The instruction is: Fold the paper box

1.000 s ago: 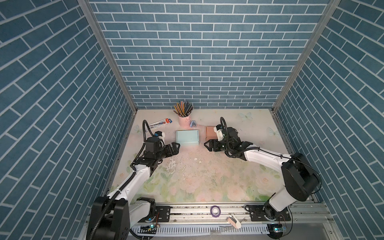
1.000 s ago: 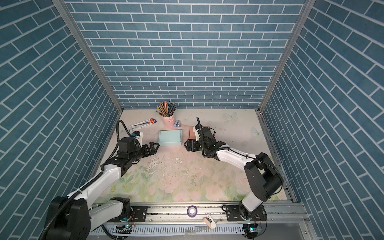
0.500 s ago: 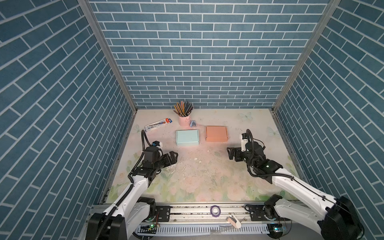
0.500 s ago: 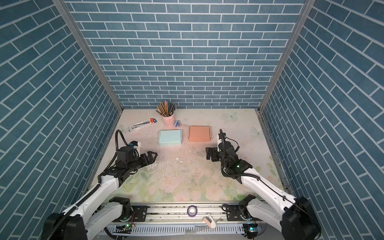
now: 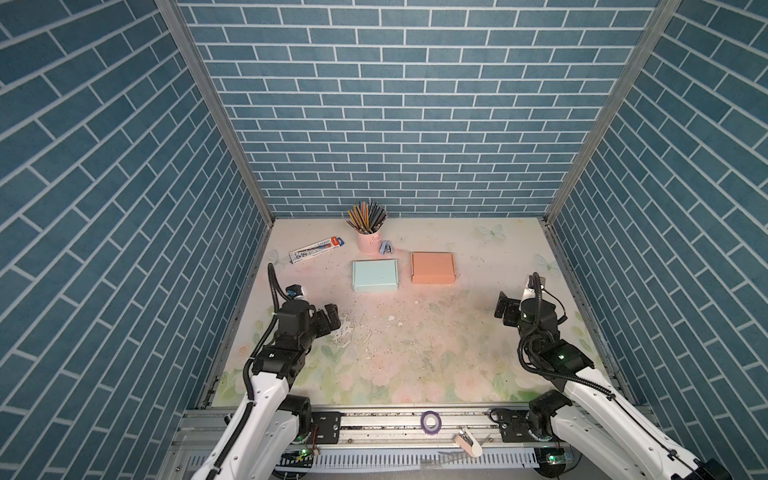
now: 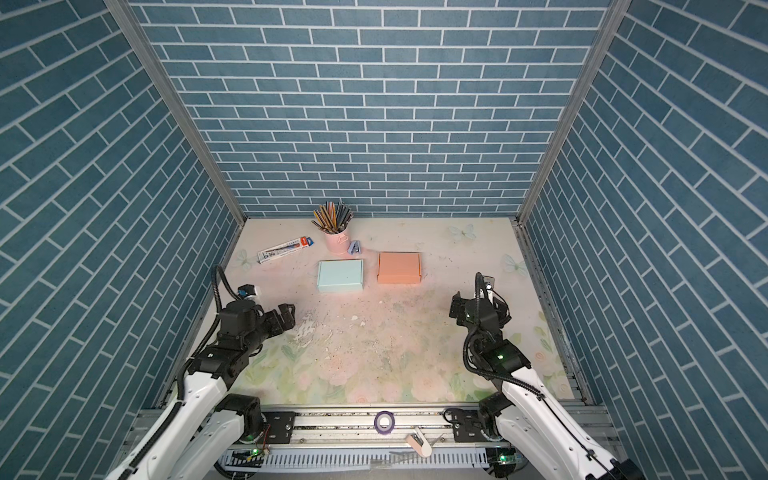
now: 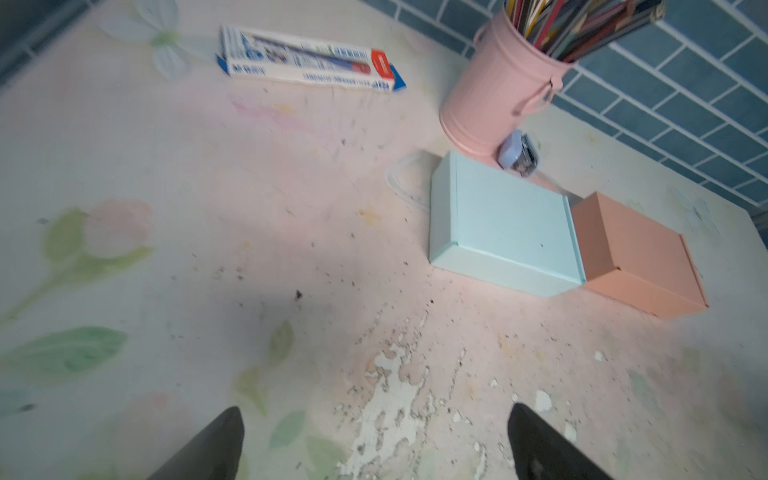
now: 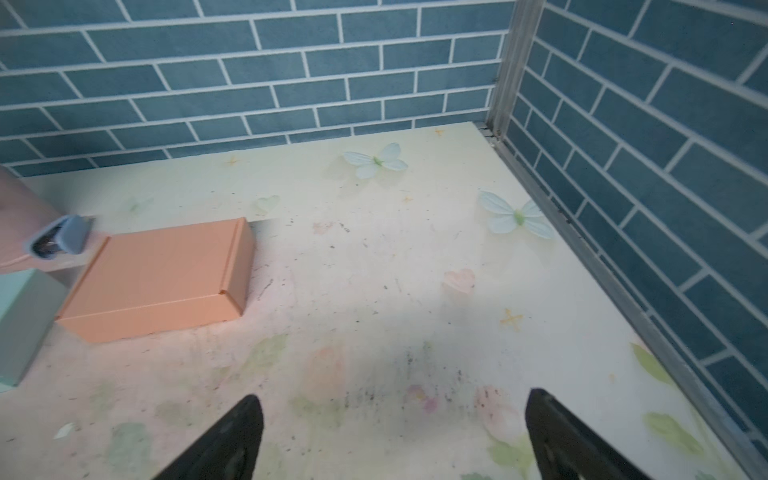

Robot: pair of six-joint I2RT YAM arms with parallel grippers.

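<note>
At the near side of the counter (image 5: 415, 365), the left end effector (image 7: 374, 415) and the right end effector (image 8: 395, 397) hover at opposite edges, jaws spread wide and gripping nothing. Farther back, well apart from both, the orange paper box (image 5: 433, 268) lies closed and flat, just beside the light blue paper box (image 5: 375, 275). Behind them stand a pink cup (image 5: 369, 243) of pencils and a long carton (image 5: 317, 250).

We stand before three walls of blue brick pattern: a far wall (image 5: 386, 124), a left wall (image 5: 104, 208) and a right wall (image 5: 673, 208), joined by grey metal corner posts (image 5: 219, 112). The tabletop (image 5: 415, 353) bears a pale floral print with butterflies (image 8: 376, 160), scuffed and flaking mid-table. A metal rail (image 5: 374, 422) edges its near side.
</note>
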